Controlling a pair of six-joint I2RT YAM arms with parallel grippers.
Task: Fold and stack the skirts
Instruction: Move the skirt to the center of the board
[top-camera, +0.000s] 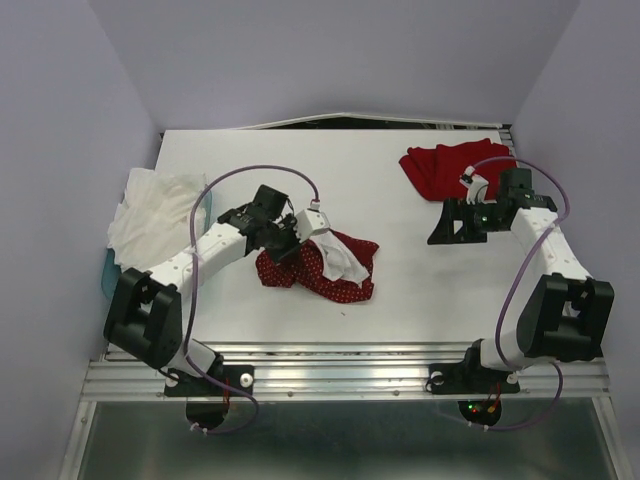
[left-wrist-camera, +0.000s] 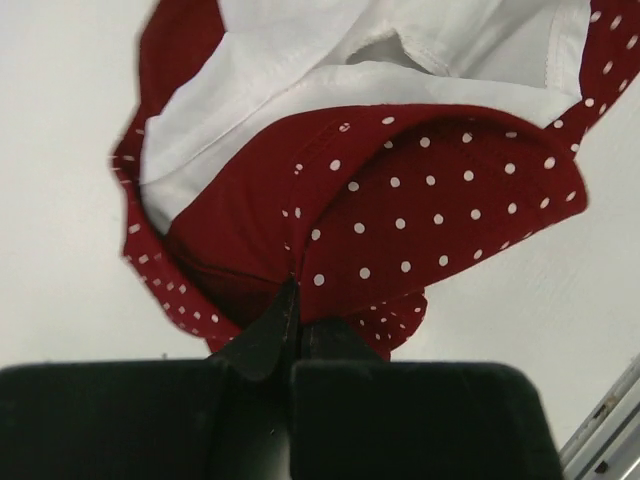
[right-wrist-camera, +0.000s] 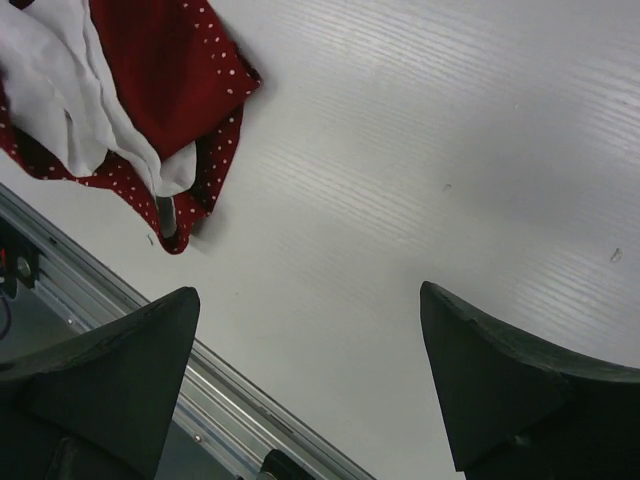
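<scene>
The polka-dot skirt (top-camera: 340, 270) is bunched up mid-worktop (top-camera: 400, 200) with its white lining showing. My left gripper (left-wrist-camera: 295, 318) has its jaws pinched on the skirt's near-left edge, so the cloth spreads away from it toward the right arm. The right gripper (right-wrist-camera: 308, 292) hangs with jaws spread wide over bare worktop, well apart from the skirt (the plain red skirt (top-camera: 450, 165) sits just behind it, far right). I reckon the left arm leads the next move.

Bright, even overhead light washed the white table (top-camera: 400, 290), leaving only faint, soft shadows. In the right wrist view the fingers (right-wrist-camera: 510, 400) looked dark and sharp.
</scene>
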